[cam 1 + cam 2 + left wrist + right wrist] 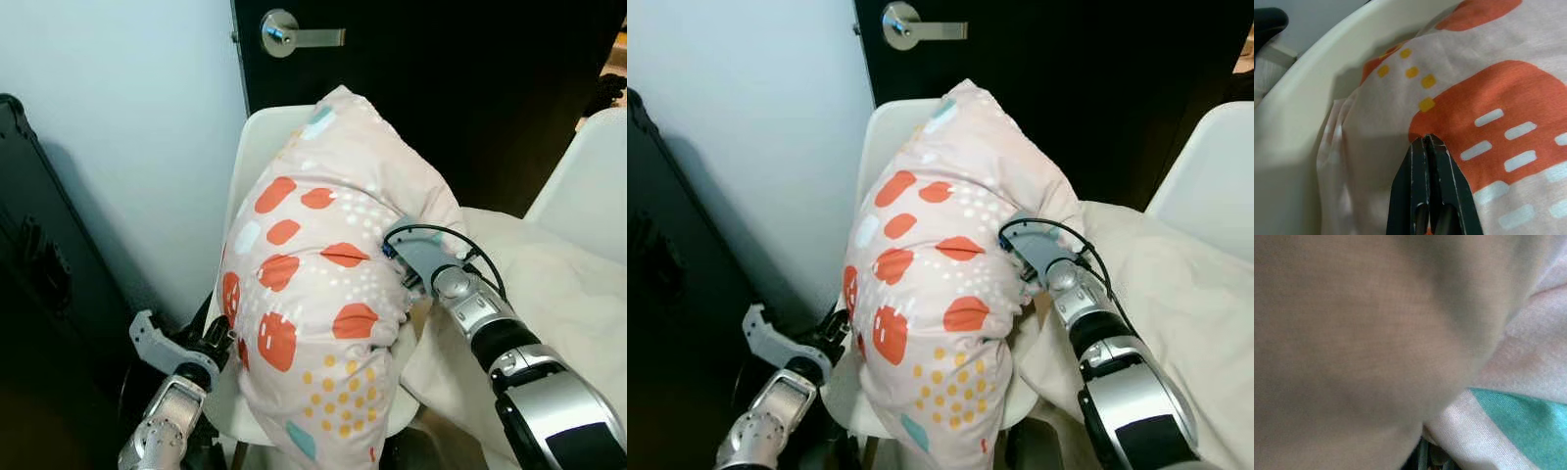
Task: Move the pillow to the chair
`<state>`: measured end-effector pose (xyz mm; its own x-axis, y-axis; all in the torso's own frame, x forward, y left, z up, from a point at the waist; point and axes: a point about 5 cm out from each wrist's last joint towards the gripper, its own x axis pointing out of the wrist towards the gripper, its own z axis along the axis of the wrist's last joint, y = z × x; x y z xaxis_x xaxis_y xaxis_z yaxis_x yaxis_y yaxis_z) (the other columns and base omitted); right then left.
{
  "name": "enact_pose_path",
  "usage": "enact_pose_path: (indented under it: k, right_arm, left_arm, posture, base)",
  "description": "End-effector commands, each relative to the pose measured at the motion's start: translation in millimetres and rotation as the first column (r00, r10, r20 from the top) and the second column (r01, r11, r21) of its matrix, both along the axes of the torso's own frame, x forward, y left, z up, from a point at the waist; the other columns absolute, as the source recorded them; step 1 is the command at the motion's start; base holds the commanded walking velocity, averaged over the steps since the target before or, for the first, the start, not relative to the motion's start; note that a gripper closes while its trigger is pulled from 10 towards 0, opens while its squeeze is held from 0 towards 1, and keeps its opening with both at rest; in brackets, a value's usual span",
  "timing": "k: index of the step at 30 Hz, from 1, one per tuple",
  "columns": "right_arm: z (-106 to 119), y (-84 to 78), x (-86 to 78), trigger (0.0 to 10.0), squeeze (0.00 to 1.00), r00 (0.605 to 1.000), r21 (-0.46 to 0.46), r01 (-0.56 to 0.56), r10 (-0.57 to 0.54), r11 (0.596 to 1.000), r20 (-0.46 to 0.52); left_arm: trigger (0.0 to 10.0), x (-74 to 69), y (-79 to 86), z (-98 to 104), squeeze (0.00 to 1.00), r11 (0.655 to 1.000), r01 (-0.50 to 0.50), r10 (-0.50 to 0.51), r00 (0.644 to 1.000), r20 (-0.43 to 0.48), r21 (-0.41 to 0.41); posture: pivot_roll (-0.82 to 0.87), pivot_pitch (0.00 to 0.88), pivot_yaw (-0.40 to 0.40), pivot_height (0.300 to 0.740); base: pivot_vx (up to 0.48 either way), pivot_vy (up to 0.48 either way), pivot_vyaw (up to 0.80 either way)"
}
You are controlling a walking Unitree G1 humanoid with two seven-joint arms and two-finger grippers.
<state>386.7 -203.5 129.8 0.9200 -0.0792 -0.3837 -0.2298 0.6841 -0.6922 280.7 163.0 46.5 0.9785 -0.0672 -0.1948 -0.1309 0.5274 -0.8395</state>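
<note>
Head views: the patterned pillow [323, 294] lies on the white chair [263, 137], leaning against its backrest — left gripper [217, 338] at its lower edge, right gripper [404, 257] pressed into its side.

Left wrist view: fingers [1442, 196] clenched together, tips touching the pillow fabric.

Right wrist view: blurred fabric close up — finger state cannot be told.

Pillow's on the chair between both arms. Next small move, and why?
Probably back the left pincer off the pillow. The pillow already lies on the chair, leaning on its backrest, though its lower end overhangs the seat's front. The left pincer's fingers are shut, tips against the fabric. The right pincer is buried in the pillow's other side, so keep it there to steady things.
</note>
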Motion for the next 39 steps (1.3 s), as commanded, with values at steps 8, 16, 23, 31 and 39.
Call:
enact_pose_path:
  k: [8, 16, 23, 31, 39]
  right_arm:
    - [-6.1, 12.2, -0.9, 10.0, 0.0, 0.998, 0.009, -0.048, 0.048, 0.999, -0.028]
    - [-5.9, 16.4, 0.0, 10.0, 0.0, 0.998, 0.018, -0.059, 0.06, 0.998, -0.028]
    - [-6.6, 20.1, 0.0, 10.0, 0.0, 0.997, 0.03, -0.069, 0.07, 0.997, -0.025]
    - [-4.9, 20.3, 0.7, 10.0, 0.0, 0.997, 0.038, -0.069, 0.07, 0.997, -0.018]
    - [0.0, 21.3, 2.5, 10.0, 0.0, 0.997, 0.037, -0.081, 0.081, 0.996, -0.004]
  left_arm:
    - [10.0, -5.6, -22.8, 30.1, 1.0, 0.986, 0.146, -0.124, 0.966, 0.228, -0.079]
    - [10.0, -35.6, -20.2, 68.3, 1.0, 0.962, 0.268, -0.217, 0.86, 0.462, -0.046]
    - [10.0, -41.9, -2.5, 28.1, 1.0, 0.977, 0.208, -0.188, 0.939, 0.288, -0.04]
    - [10.0, -30.6, 10.4, 10.2, 1.0, 0.99, 0.141, -0.133, 0.971, 0.196, -0.025]
    - [10.0, 2.8, 13.1, 16.4, 0.0, 0.983, 0.168, -0.14, 0.949, 0.284, -0.078]
  posture:
    - [0.13, 0.0, 0.005, 0.339]
    - [0.14, 0.0, 0.001, 0.314]
    - [0.15, 0.0, 0.003, 0.3]
    - [0.14, 0.0, 0.005, 0.3]
    - [0.1, 0.0, 0.0, 0.3]
  base:
    - [0.0, 0.0, 0.0]
    - [0.0, 0.0, 0.0]
    - [0.0, 0.0, 0.0]
    - [0.0, 0.0, 0.0]
    - [0.0, 0.0, 0.0]
